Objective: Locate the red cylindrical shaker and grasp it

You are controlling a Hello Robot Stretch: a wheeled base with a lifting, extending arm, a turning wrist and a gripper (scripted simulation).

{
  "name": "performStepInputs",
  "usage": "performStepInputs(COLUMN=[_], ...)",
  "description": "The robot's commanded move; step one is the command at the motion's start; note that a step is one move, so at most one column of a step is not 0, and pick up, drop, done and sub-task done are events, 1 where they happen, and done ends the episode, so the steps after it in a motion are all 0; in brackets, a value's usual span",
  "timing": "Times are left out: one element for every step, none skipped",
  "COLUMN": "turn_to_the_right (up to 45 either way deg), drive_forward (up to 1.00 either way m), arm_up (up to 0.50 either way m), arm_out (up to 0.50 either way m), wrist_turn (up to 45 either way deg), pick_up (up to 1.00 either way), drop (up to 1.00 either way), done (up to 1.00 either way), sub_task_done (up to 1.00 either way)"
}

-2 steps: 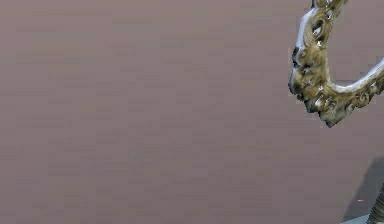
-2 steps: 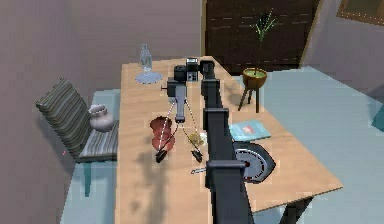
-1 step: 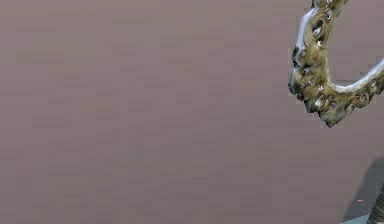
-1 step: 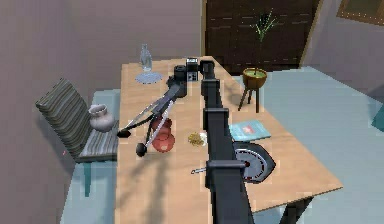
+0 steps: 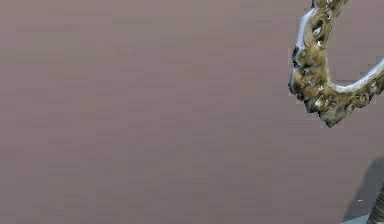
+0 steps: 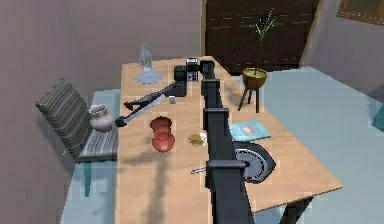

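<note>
A Stretch robot's arm (image 6: 212, 130) reaches across a wooden desk (image 6: 150, 185) in a simulated house. Its gripper (image 6: 124, 121) ends at the desk's edge, just beside a grey pot (image 6: 100, 118) seen against a striped chair (image 6: 62, 112). With the pot right at its far end, it cannot be told whether the gripper holds anything or how its fingers stand. The only red thing is a squat red vessel (image 6: 162, 133), rounder than a cylinder but likely the shaker sought. It stands on the desk near the gripper, between its fingers and the arm. The risk is that the gripper's end lies nearer the pot than the vessel, so a grasp here may take the wrong item or shove the pot off. A sideways sweep of the fingers could also topple the vessel. Ahead, an ornate gilt frame (image 5: 325, 70) shows against a mauve wall (image 5: 150, 110).
</note>
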Motion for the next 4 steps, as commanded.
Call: performStepInputs(turn_to_the_right=[0.0,0.0,0.0,0.0], drive_forward=[0.0,0.0,0.0,0.0], arm_up=[0.0,0.0,-0.3,0.0], arm_out=[0.0,0.0,0.0,0.0], wrist_turn=[45.0,6.0,0.0,0.0], pick_up=[0.0,0.0,0.0,1.0], drop=[0.0,0.0,0.0,0.0], done=[0.0,0.0,0.0,0.0], sub_task_done=[0.0,0.0,0.0,0.0])
